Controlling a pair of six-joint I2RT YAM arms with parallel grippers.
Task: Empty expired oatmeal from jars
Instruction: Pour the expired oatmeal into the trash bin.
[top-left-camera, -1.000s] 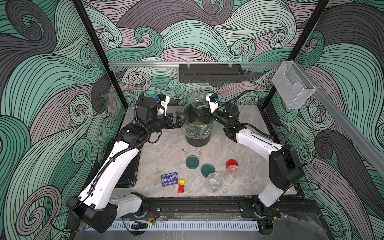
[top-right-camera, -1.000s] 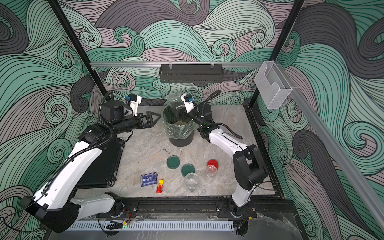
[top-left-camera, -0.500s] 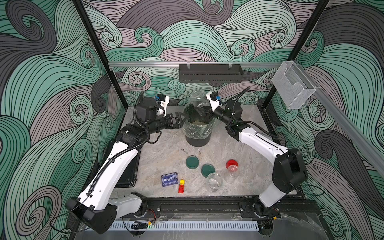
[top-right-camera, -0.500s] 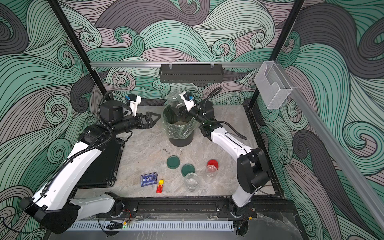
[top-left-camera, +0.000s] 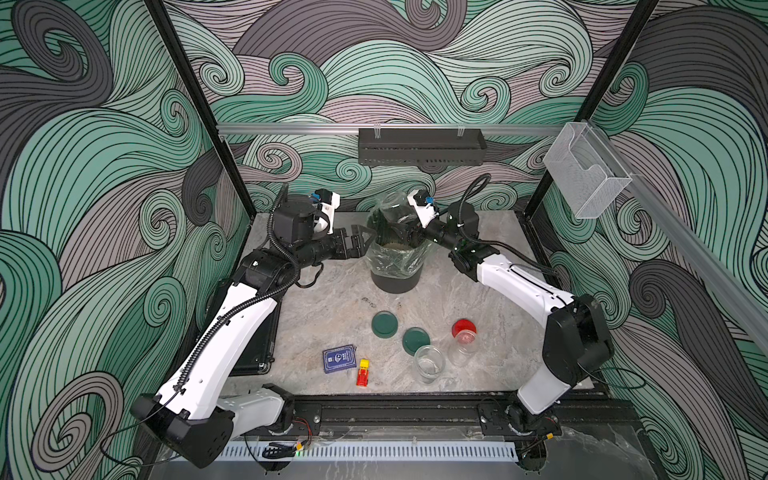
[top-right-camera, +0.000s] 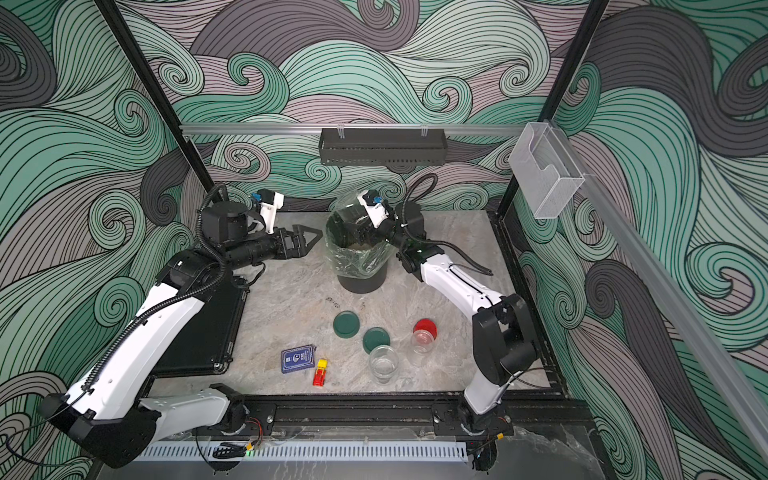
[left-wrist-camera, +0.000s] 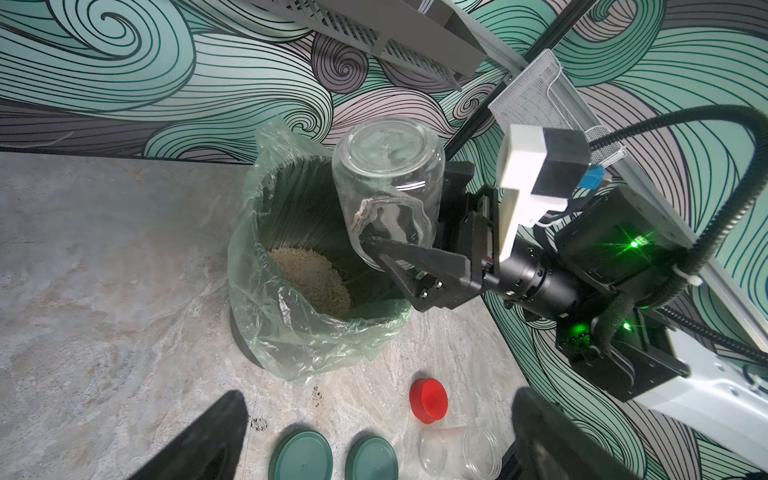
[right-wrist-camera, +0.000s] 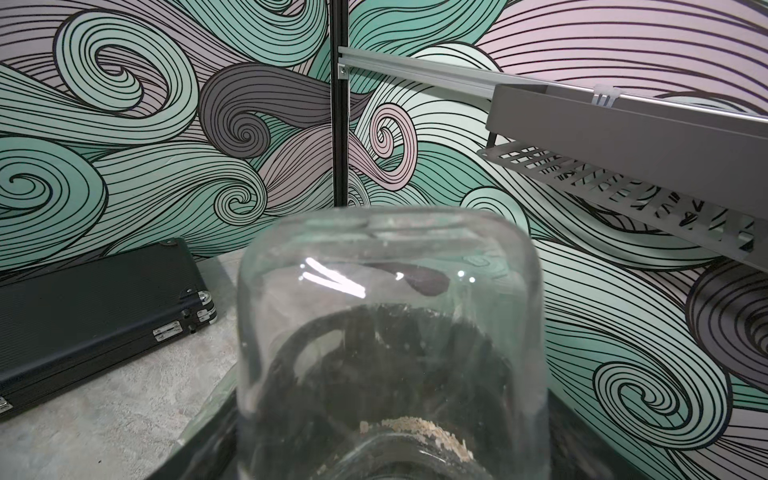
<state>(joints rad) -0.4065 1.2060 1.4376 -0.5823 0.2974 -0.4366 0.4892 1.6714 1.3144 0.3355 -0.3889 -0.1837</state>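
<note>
My right gripper (top-left-camera: 402, 232) is shut on a clear jar (left-wrist-camera: 388, 174), held bottom-up over the black bin (top-left-camera: 395, 282) with its clear liner. The jar (right-wrist-camera: 390, 332) looks nearly empty, with a few flakes of oatmeal (right-wrist-camera: 419, 428) stuck at its mouth. A heap of oatmeal (left-wrist-camera: 309, 278) lies in the bin. My left gripper (top-left-camera: 368, 242) hangs open and empty just left of the bin's rim. At the front of the table are an open clear jar (top-left-camera: 429, 362), another clear jar (top-left-camera: 462, 348) beside a red lid (top-left-camera: 464, 327), and two green lids (top-left-camera: 384, 324) (top-left-camera: 416, 340).
A black case (top-left-camera: 257, 332) lies along the table's left edge under my left arm. A blue card box (top-left-camera: 339, 358) and a small red and yellow toy (top-left-camera: 363, 372) sit near the front. A black shelf (top-left-camera: 419, 147) and a white mesh holder (top-left-camera: 586, 174) hang on the walls.
My right arm has shifted slightly while the jar stays upturned over the bin. The left arm has not moved.
</note>
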